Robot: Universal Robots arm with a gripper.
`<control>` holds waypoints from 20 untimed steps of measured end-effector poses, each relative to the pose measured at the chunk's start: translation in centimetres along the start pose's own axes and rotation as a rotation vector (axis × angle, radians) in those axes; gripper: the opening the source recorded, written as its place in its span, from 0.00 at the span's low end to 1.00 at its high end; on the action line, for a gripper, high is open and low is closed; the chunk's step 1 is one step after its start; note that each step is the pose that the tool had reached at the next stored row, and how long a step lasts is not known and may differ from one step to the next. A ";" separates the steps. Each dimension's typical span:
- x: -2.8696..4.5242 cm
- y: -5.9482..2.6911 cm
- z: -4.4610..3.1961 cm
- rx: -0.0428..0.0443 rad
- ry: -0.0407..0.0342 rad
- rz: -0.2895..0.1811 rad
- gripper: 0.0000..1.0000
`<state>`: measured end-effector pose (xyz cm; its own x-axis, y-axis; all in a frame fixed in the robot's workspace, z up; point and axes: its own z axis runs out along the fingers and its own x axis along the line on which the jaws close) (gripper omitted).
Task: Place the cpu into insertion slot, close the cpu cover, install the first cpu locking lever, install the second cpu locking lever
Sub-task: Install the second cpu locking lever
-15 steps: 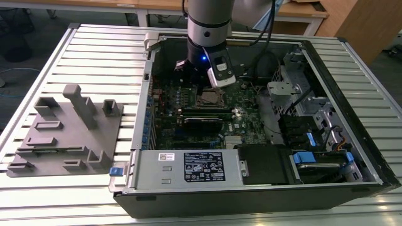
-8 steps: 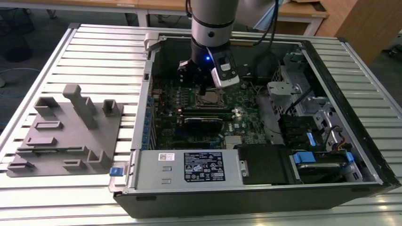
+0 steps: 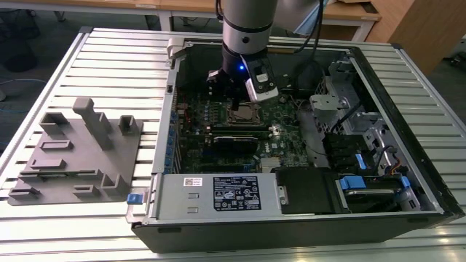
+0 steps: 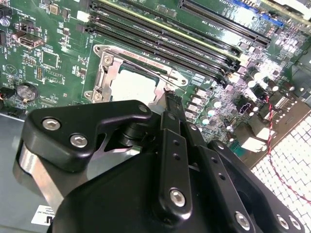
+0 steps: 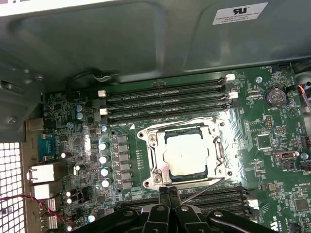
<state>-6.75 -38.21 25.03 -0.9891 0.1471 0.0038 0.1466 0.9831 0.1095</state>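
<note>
The gripper (image 5: 169,194), fingers pressed together and empty, hangs at the socket's edge beside a thin locking lever (image 5: 201,188), the cpu (image 5: 185,154) seated under the closed cpu cover (image 5: 217,151)

cpu (image 5: 185,154): pale matt metal | cpu cover (image 5: 154,151): shiny silver metal
</note>
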 end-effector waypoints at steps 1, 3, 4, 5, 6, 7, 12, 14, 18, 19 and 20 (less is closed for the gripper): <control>0.00 0.00 0.00 0.0001 0.0000 0.000 0.11; -0.07 0.01 0.00 0.0000 0.0001 0.000 0.11; -0.18 0.03 0.00 0.0001 0.0001 0.000 0.11; -0.30 0.05 0.00 0.0001 0.0001 0.000 0.11; -0.44 0.06 0.00 0.0001 0.0001 0.000 0.11; -0.56 0.08 0.01 0.0000 0.0000 0.000 0.11; -1.09 0.16 0.01 0.0000 0.0000 0.000 0.11; -1.13 0.11 0.01 0.0000 0.0000 0.000 0.11; -1.20 -0.33 0.01 0.0000 0.0000 0.000 0.11; -1.21 -0.44 0.03 -0.0001 0.0000 0.000 0.11; -1.22 -0.51 0.06 0.0000 0.0000 0.000 0.11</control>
<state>-5.62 -38.89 24.91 -0.9891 0.1471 0.0038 0.1466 0.9831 0.1095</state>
